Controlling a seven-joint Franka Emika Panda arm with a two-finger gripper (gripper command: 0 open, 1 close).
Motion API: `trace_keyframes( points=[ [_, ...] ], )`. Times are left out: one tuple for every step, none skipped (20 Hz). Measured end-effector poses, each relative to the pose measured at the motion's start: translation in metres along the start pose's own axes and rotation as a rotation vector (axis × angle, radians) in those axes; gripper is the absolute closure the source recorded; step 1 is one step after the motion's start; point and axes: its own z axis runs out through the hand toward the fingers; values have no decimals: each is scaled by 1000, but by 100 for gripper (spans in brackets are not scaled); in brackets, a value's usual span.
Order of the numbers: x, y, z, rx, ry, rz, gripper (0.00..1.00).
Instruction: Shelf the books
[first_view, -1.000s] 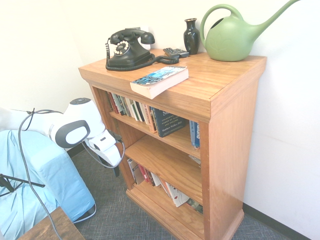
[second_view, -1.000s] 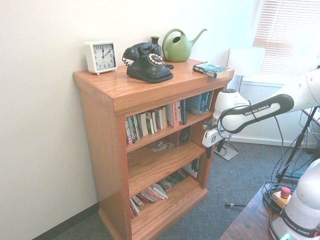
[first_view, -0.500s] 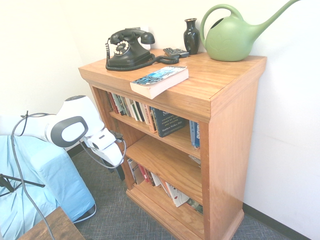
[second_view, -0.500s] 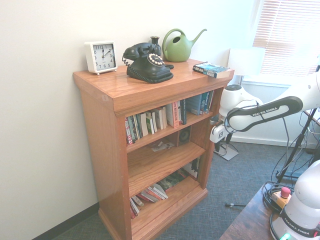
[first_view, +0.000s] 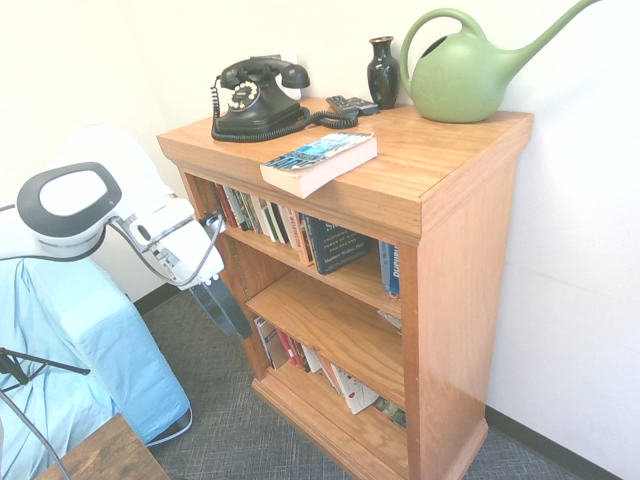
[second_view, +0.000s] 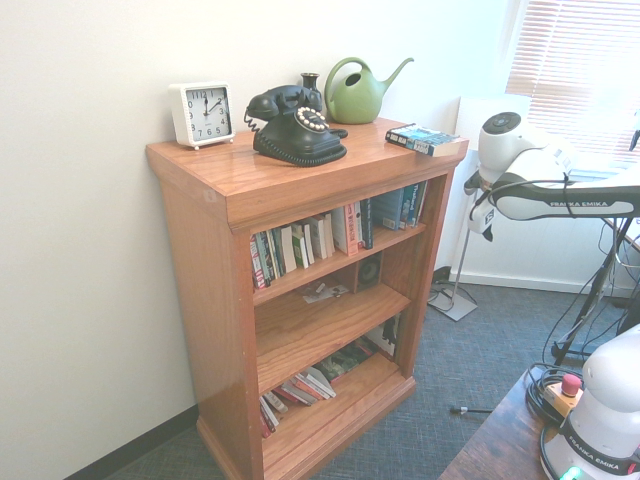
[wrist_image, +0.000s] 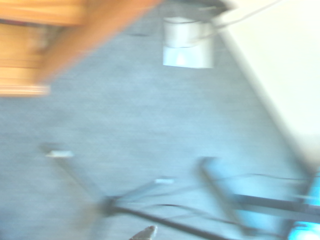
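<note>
Paperback (first_view: 318, 162) lies flat, blue cover up, at the front edge of the bookcase's (first_view: 465, 185) top as a robot gripper (first_view: 234, 322) hangs beside the unit, fingers apart and gripping nothing. The gripper tilts downward, away from the paperback. Just past it, books (first_view: 290, 232) of many colors line the upper shelf (second_view: 340, 262), most of them upright. The middle shelf (second_view: 320, 325) holds a few small items (second_view: 322, 292) too unclear to name, while more books (second_view: 300, 388) lean and slump along the bottom shelf (second_view: 330, 405). On top, a black rotary phone (first_view: 258, 105) sits near a remote (first_view: 350, 106), a dark vase (first_view: 382, 75) and a green watering can (first_view: 462, 80). A white square clock (second_view: 203, 115) stands at the end opposite the paperback.
</note>
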Motion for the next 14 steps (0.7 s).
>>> trace_keyframes(
  points=[
    [6, 3, -9, -34, 35, -6, 0],
    [12, 5, -18, -64, 69, -12, 0],
    [16, 4, -27, -98, 106, -17, 0],
    [20, 2, -36, -137, 146, -19, 0],
    [21, -2, -41, -173, 178, -22, 0],
    [22, -8, -46, -209, 202, -25, 0],
    [22, -15, -48, -242, 217, -25, 0],
    [22, -23, -49, -267, 224, -31, 0],
    [23, -33, -51, -290, 236, -39, 0],
    [24, -44, -54, -309, 248, -47, 0],
    [25, -55, -57, -325, 258, -54, 0],
    [26, -66, -61, -340, 268, -60, 0],
    [27, -76, -65, -355, 277, -63, 0],
    [29, -86, -70, -369, 286, -64, 0]
  ],
)
